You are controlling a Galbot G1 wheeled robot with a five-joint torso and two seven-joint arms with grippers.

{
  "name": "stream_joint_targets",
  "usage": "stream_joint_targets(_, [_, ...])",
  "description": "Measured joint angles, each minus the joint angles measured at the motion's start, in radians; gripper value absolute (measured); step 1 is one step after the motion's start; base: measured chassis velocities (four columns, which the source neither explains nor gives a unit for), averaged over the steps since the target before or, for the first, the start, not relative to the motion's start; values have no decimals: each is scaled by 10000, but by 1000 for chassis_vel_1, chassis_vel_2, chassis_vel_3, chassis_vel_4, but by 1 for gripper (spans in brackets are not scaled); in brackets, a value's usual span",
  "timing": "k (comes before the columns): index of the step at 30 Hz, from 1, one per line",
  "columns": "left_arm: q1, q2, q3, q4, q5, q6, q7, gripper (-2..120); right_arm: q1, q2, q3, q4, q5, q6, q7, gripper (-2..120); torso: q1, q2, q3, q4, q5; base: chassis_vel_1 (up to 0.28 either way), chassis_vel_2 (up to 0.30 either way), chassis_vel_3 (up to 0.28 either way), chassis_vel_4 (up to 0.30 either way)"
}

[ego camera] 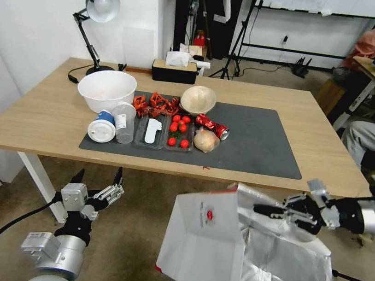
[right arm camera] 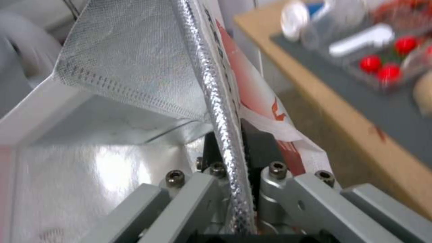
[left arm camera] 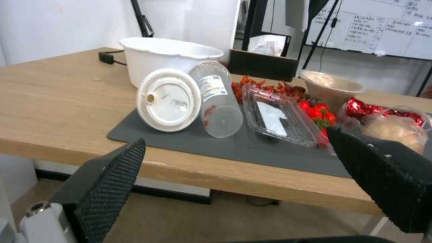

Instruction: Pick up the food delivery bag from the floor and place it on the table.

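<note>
Head view, nearest first: the left gripper [ego camera: 98,183] hangs low over the floor [ego camera: 138,226] in front of the table's near edge, its fingers spread wide with nothing between them. To its right the food delivery bag [ego camera: 204,250] is tilted, white side with the small round red logo facing the camera, silver foil lining open behind it. The right gripper [ego camera: 265,210] reaches in from the right and is clamped on the bag's upper edge – the right wrist view shows that foil-lined edge [right arm camera: 225,135] pinched tight between the jaws. Whether the bag's base touches the floor I cannot tell.

Beyond, on the table [ego camera: 42,115], a dark grey mat [ego camera: 261,146] carries a blue-and-white lidded cup [ego camera: 102,127] lying on its side, a clear plastic cup [ego camera: 124,121], a clear tray [ego camera: 151,131], cherry tomatoes [ego camera: 179,129] (in a second clear tray) and a crushed red can [ego camera: 212,126]. Farther back sit a white bowl [ego camera: 106,89], a beige bowl [ego camera: 198,99], a tissue box [ego camera: 175,70] and a desk lamp [ego camera: 96,11].
</note>
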Motion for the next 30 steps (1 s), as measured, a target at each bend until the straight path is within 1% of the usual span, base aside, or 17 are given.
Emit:
stream_joint_targets(2, [-5, 2, -7, -11, -4, 0, -12, 100, 187, -143, 7, 109, 1005, -188, 191, 0, -2, -5, -2, 0, 0, 0, 0, 0, 0])
stream_joint_targets(3, [-5, 2, -7, -11, -4, 0, -12, 100, 187, -143, 7, 109, 1005, -188, 191, 0, -2, -5, -2, 0, 0, 0, 0, 0, 0])
stream_joint_targets(5, [-9, -3, -8, -20, -5, -1, -19, 100, 354, -255, 7, 190, 1642, -271, 337, 0, -3, -6, -4, 0, -1, 0, 0, 0, 0])
stream_joint_targets(6, [-9, -3, -8, -20, -5, -1, -19, 100, 354, -255, 7, 190, 1642, -271, 337, 0, -3, -6, -4, 0, -1, 0, 0, 0, 0])
stream_joint_targets(8, [-23, -22, -5, -31, -3, -7, -32, 100, 611, -373, 8, 330, 2401, -336, 572, 0, -4, -9, -5, 0, 0, 0, 0, 0, 0])
stream_joint_targets(9, [-23, -22, -5, -31, -3, -7, -32, 100, 611, -373, 8, 330, 2401, -336, 572, 0, -4, -9, -5, 0, 0, 0, 0, 0, 0])
stream_joint_targets(12, [-29, -41, -1, -46, 6, -16, -40, 100, 1070, -424, -7, 432, 3091, -353, 891, 0, -7, -14, -8, 0, -1, 0, 0, 0, 0])
stream_joint_targets(14, [-29, -42, -1, -47, 6, -19, -41, 100, 1129, -430, -8, 435, 3170, -353, 930, 0, -7, -14, -8, 0, 0, 0, 0, 0, 0])
stream_joint_targets(16, [-25, -45, 10, -49, 7, -33, -66, 100, 1595, -474, -9, 437, 3789, -332, 1317, 0, -7, -16, -9, 0, 0, 0, 0, 0, 0])
stream_joint_targets(18, [-24, -46, 12, -49, 8, -38, -73, 100, 1695, -476, -11, 438, 3913, -315, 1406, 0, -8, -16, -9, 0, -1, 0, 0, 0, 0])
stream_joint_targets(20, [-23, -60, 29, -51, 17, -58, -82, 100, 2143, -422, -42, 462, 4451, -249, 1841, 0, -8, -17, -10, 0, -1, 0, 0, 0, 0])
stream_joint_targets(22, [-23, -62, 35, -52, 21, -63, -82, 100, 2283, -381, -57, 470, 4617, -231, 1986, 0, -9, -18, -10, 0, -1, 0, 0, 0, 0])
stream_joint_targets(26, [-15, -58, 45, -55, 29, -72, -110, 100, 2966, -77, -165, 494, 5635, 87, 3139, 0, -9, -20, -11, 0, -1, 0, 0, 0, 0])
stream_joint_targets(27, [-15, -58, 45, -55, 29, -72, -110, 100, 2966, -77, -165, 494, 5635, 87, 3139, 0, -9, -20, -11, 0, -1, 0, 0, 0, 0])
stream_joint_targets(30, [-5, -53, 52, -48, 33, -78, -127, 100, 3213, 163, -280, 537, 6046, 509, 4253, 0, -9, -22, -12, -1, 1, 0, 0, 0, 0])
